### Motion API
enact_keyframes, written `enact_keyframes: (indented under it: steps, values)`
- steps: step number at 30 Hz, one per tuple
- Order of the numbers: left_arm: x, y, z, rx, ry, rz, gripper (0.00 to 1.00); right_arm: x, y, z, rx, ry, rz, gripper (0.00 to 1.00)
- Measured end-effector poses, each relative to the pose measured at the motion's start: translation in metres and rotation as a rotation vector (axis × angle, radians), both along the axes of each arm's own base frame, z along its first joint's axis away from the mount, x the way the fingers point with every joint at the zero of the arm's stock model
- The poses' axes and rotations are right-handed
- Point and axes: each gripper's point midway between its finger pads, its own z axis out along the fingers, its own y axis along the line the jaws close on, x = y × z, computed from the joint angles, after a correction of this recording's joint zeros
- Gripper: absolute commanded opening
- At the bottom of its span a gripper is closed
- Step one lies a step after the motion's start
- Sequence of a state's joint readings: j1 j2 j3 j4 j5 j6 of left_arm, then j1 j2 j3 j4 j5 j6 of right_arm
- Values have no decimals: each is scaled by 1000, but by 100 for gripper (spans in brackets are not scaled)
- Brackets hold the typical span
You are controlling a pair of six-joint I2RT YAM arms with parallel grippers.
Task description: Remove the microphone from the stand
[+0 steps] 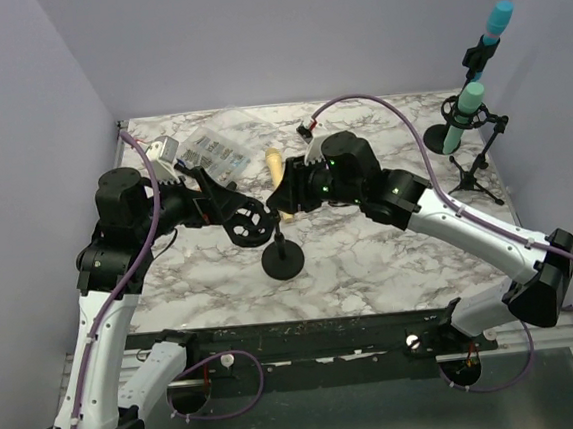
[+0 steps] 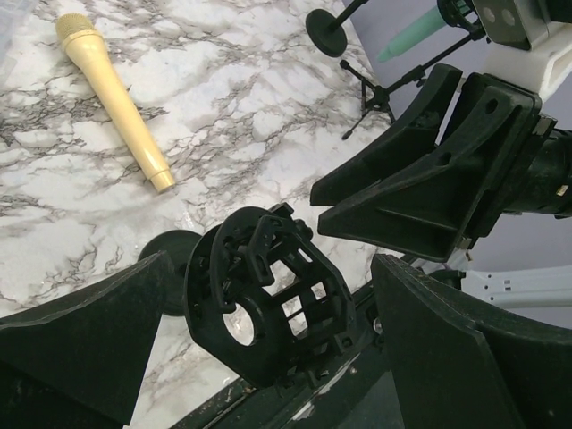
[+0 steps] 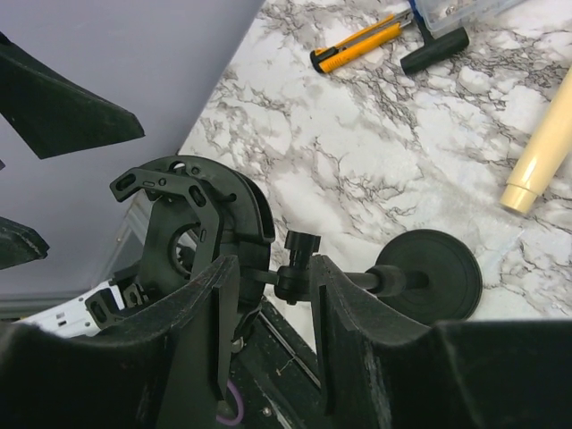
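Note:
The cream microphone (image 1: pixel 274 162) lies flat on the marble table, out of the stand; it also shows in the left wrist view (image 2: pixel 112 98) and its tail end in the right wrist view (image 3: pixel 545 152). The black stand's round base (image 1: pixel 283 262) rests on the table and its cage mount (image 1: pixel 248 223) is empty (image 2: pixel 268 295). My left gripper (image 1: pixel 228 208) is open, its fingers wide on either side of the mount (image 2: pixel 273 268). My right gripper (image 1: pixel 280 197) is open, with the stand's neck joint (image 3: pixel 299 268) between its fingers, beside the right one.
Two teal microphones (image 1: pixel 463 114) stand on stands at the back right, with a small tripod (image 1: pixel 478 168) beside them. A clear plastic box (image 1: pixel 211 149) sits at the back left. A yellow utility knife (image 3: pixel 357 45) and a black T-handle tool (image 3: pixel 433 49) lie near it.

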State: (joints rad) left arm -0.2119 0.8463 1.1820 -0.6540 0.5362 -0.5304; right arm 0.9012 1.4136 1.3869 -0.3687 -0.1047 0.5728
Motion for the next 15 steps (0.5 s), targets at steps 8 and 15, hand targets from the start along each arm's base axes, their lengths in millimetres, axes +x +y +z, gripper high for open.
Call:
enact_keyframes:
  steps: [8, 15]
  values:
    - [2, 0, -2, 6, 3, -1, 96, 2, 3, -21, -36, 31, 1, 41]
    - [2, 0, -2, 9, 1, -2, 96, 5, 7, -31, 5, 24, -7, 38]
